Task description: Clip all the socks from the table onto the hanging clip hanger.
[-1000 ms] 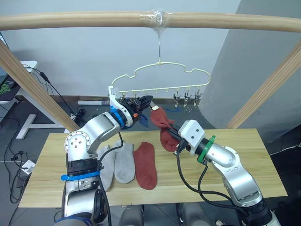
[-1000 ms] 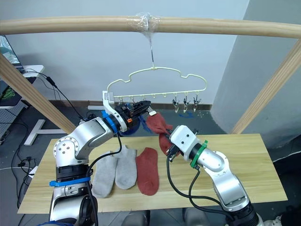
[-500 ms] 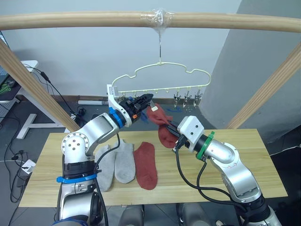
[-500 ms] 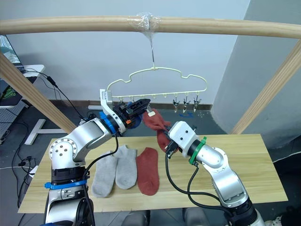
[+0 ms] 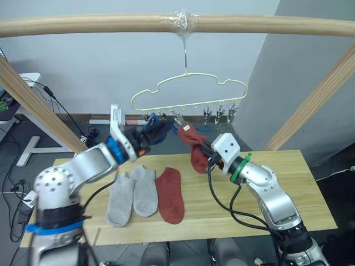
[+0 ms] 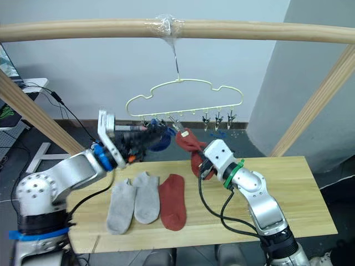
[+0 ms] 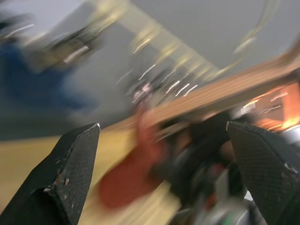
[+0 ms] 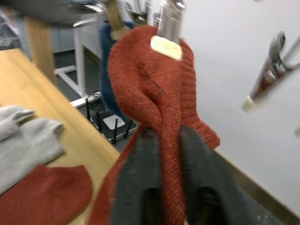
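Our right hand point(image 8: 161, 154) is clenched on a rust red fabric ankle sock point(image 8: 154, 89), its two black fingers point(image 8: 138, 183) pinching the knit from both sides. The top of that sock sits in a small dark metal clip point(image 8: 169, 18) with a pale pad. The clip belongs to the thin pale yellow-cream wire clip hanger point(image 5: 188, 88), which hangs by its hook from a round wooden pole point(image 5: 100, 24) overhead.

Our left hand point(image 7: 164, 140) is released, its two fingers spread wide apart with nothing between them. We see it raised just beside the hanger's row of clips, near a blue sock point(image 6: 161, 138) hanging there.

Below, on the long light wooden bench point(image 5: 288, 166), three more socks lie flat side by side: two light grey socks point(image 5: 133, 191) touching each other and a second rust red sock point(image 5: 170, 187) just beside them. The held sock hangs above the bench, between our two hands. Slanting wooden poles point(image 5: 305, 105) frame the bench on both sides.
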You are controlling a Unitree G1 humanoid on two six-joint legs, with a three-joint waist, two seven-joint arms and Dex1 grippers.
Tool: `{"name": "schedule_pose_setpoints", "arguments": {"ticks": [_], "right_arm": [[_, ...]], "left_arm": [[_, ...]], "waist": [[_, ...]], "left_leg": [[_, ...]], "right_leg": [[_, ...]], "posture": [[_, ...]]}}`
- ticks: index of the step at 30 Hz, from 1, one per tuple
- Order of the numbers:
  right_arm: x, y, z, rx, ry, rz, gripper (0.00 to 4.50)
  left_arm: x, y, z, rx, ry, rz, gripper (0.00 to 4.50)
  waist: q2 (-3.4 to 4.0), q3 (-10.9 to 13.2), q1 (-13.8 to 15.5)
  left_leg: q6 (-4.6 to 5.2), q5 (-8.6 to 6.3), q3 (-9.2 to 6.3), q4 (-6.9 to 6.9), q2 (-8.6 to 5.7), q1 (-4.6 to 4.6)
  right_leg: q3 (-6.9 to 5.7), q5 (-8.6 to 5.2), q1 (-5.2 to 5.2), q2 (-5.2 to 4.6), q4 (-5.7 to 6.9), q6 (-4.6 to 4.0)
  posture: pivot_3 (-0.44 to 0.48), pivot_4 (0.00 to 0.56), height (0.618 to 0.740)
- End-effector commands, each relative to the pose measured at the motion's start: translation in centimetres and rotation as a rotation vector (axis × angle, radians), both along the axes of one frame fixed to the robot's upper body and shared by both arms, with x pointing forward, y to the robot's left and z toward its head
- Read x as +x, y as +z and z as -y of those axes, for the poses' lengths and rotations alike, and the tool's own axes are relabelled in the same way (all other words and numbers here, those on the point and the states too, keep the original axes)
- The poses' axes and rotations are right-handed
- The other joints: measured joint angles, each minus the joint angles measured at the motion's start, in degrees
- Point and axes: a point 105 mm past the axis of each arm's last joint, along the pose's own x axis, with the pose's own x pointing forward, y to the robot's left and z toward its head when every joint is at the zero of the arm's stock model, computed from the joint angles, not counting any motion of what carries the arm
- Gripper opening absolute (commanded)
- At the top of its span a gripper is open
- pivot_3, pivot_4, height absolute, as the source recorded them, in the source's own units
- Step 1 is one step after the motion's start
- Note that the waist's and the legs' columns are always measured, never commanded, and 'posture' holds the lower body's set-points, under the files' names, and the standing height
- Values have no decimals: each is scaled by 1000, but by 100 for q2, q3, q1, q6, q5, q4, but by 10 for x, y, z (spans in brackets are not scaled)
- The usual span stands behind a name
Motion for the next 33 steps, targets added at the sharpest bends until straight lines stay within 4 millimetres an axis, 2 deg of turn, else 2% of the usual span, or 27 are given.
{"name": "schedule_pose_setpoints", "arguments": {"ticks": [1, 4, 7, 8, 10, 14, 17, 20, 28, 32, 33], "right_arm": [[7, 1, 5, 119, -92, -52, 1871], [16, -9, 22, 145, -244, -95, 2967], [15, -13, 28, 117, -285, -94, 3984], [15, -11, 32, 124, -323, -68, 4339], [11, -10, 36, 98, -366, -36, 4339], [-1, 7, 25, 258, -299, -70, 4339], [0, 16, 21, 284, -332, -45, 3739], [1, 21, 16, 280, -340, -24, 2738], [6, 31, 14, 321, -352, -16, 2738], [12, 35, 13, 334, -368, -6, 2738], [13, 37, 12, 338, -365, -4, 2549]], "left_arm": [[-7, -2, 0, 161, -20, 105, 4500], [-15, -6, -1, 204, -32, 179, 4500], [-17, -14, -7, 328, -1, 259, 4500], [-20, -19, -3, 351, -70, 252, 4500], [-12, -21, -8, 298, -73, 228, 4500], [-3, -8, -9, 374, -113, 413, 4500], [-5, -5, -7, 473, -159, 550, 4500], [-8, -5, -3, 504, -203, 625, 4500], [-14, 0, 6, 507, -259, 723, 4500], [-15, 13, 15, 494, -266, 799, 4500], [-18, 16, 18, 484, -286, 814, 4500]], "waist": [[0, 0, 49], [0, 0, 109], [1, 0, 160], [2, 1, 176], [7, 2, 191], [12, 5, 157], [13, 5, 125], [13, 6, 133], [14, 6, 125], [13, 6, 108], [14, 6, 102]], "left_leg": [[0, 0, -2, 0, 1, -1], [-1, 1, -6, 2, 1, -11], [-1, 1, 1, -1, -1, -13], [-2, 1, -1, -4, 1, -17], [-1, 1, -6, -6, 2, -27], [0, 1, -4, -4, 3, -32], [0, 1, -2, -6, 7, -28], [0, 1, -1, -6, 8, -31], [21, -11, -3, -5, 8, -37], [22, -10, -4, -4, 8, -36], [22, -10, -4, -4, 8, -36]], "right_leg": [[-3, 0, 0, 1, -1, -1], [-8, -1, -2, -2, -4, -3], [-4, -2, -3, -5, -15, -5], [-7, -4, -10, -4, -14, -9], [-13, -7, -24, -2, -5, -14], [-12, -7, -26, -2, -6, -13], [-10, -7, -26, 0, -4, -13], [-10, -7, -28, 0, -7, -13], [-12, -7, -32, 0, -5, -13], [-13, -7, -32, 0, -1, -13], [-13, -6, -32, 0, 0, -13]], "posture": [[88, 195, 740], [100, 192, 740], [105, 196, 740], [105, 196, 740], [106, 196, 740], [106, 196, 740], [106, 196, 740], [97, 195, 740], [89, 194, 740], [94, 191, 740], [94, 191, 740]]}}
